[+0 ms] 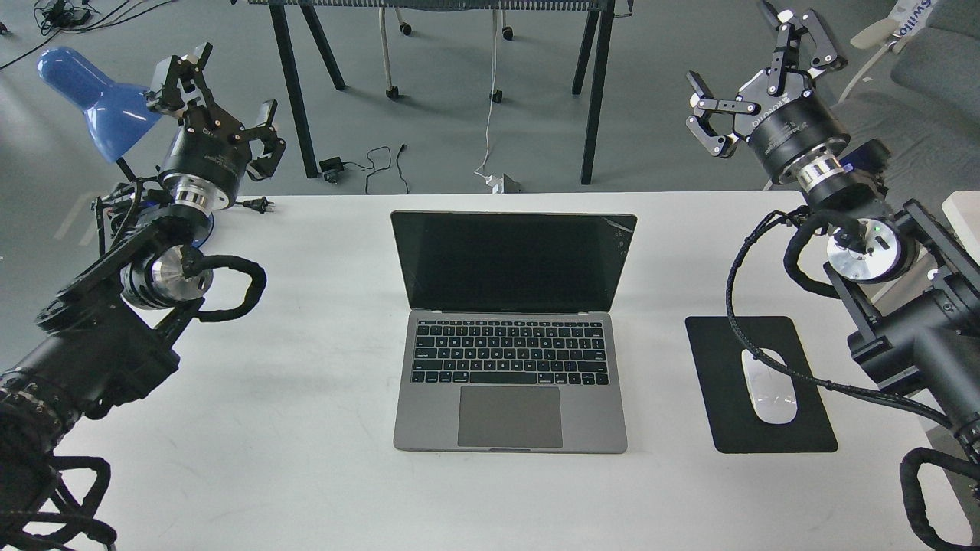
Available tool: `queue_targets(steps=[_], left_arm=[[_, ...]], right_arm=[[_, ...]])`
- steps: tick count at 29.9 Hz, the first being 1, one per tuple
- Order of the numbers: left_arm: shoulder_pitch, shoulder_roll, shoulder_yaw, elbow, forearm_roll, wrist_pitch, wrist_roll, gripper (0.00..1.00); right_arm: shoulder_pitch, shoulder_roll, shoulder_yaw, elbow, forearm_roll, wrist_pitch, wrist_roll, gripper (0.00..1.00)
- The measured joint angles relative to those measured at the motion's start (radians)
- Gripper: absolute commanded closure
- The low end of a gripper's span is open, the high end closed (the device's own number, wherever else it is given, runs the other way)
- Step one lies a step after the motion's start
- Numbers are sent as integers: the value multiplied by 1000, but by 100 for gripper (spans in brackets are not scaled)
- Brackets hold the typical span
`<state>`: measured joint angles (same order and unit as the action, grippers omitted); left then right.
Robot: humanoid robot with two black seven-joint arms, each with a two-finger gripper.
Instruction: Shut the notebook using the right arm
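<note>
Grey metal notebook is sitting open at the middle of the white table, its base flat and its hinge line running left to right across the view, the dark screen standing up and leaning slightly away from the robot. Relative to the notebook, the right arm is reaching up along the right side, and its right gripper is hanging above and well to the right of the screen's top edge, beyond the table's far rim, touching nothing. Its fingers are standing spread apart, holding nothing. The lid's upper right corner is the part lying nearest this gripper, so the coming move looks like a sweep leftward and down to get behind the top edge and push it toward the keyboard; that is a judgement only. The left gripper is sitting about as far off on the notebook's left, up by the blue lamp, fingers likewise spread and empty. Right of the notebook, and apart from it, a black mouse pad is lying with a white mouse on it, the right arm's braided cable crossing over both. On the right gripper's body pale lettering is showing that seems to read as a maker's name, too small and tilted to be sure. A cracked patch is showing at the screen's upper right corner.
</note>
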<state>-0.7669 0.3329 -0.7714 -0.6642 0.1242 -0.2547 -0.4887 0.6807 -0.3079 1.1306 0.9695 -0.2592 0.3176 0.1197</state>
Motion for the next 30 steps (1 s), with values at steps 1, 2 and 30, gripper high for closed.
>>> queue_targets(steps=[1, 2, 30], left_arm=[[0, 0, 0, 0, 0, 0, 0, 0], [0, 0, 0, 0, 0, 1, 0, 0], [3, 5, 5, -21, 0, 3, 0, 0]], right_arm=[[0, 0, 0, 0, 0, 0, 0, 0], [-1, 0, 0, 0, 0, 0, 0, 0], [376, -10, -469, -232, -181, -105, -14, 0]])
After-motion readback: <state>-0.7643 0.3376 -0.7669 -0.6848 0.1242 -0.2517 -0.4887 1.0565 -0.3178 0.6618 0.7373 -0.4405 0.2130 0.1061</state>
